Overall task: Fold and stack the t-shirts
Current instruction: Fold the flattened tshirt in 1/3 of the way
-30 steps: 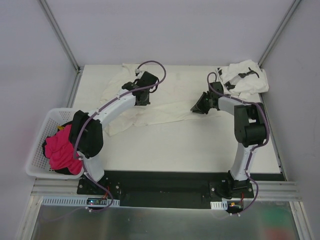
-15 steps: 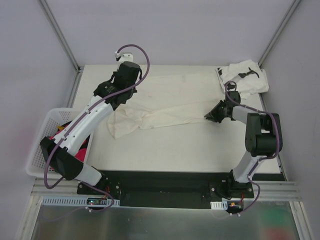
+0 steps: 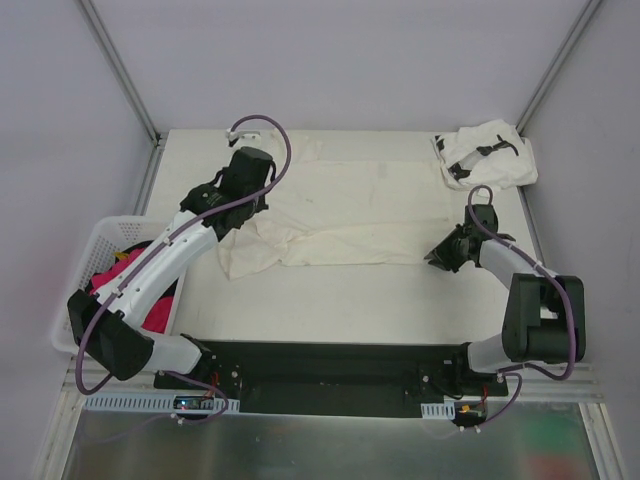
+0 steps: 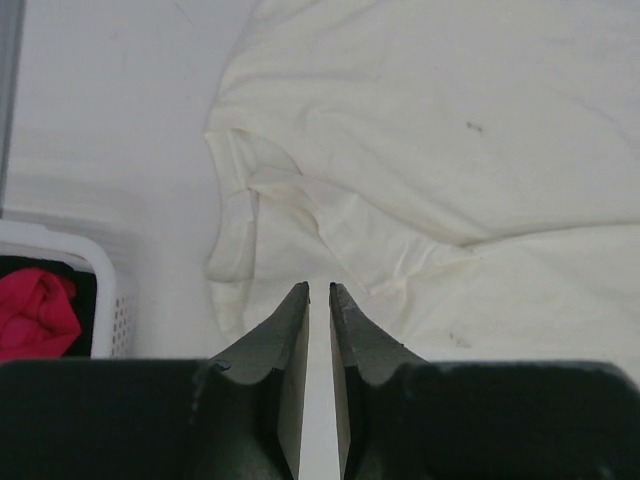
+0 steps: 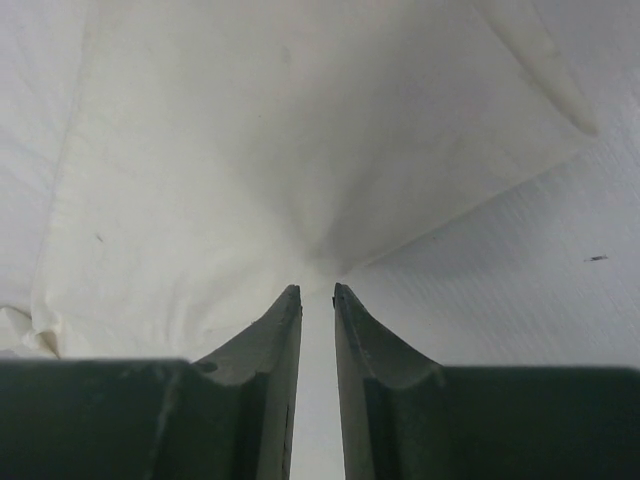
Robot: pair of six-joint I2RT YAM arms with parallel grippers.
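Basket in white plastic is parked at the near left side of the desk, with some pink cloth stuffed in it. A bit further in on the right, the right pincer is clamped on the right-hand edge of the cream shirt, and the cloth can be seen pulled into creases running to the tips. That shirt is spread flat-ish across the middle of the desk, with its left end bunched up. The left pincer is held over that bunched end, fingers only a crack apart, nothing caught between them. The printed shirt is crumpled in the far right corner, just beyond the cream one's corner.
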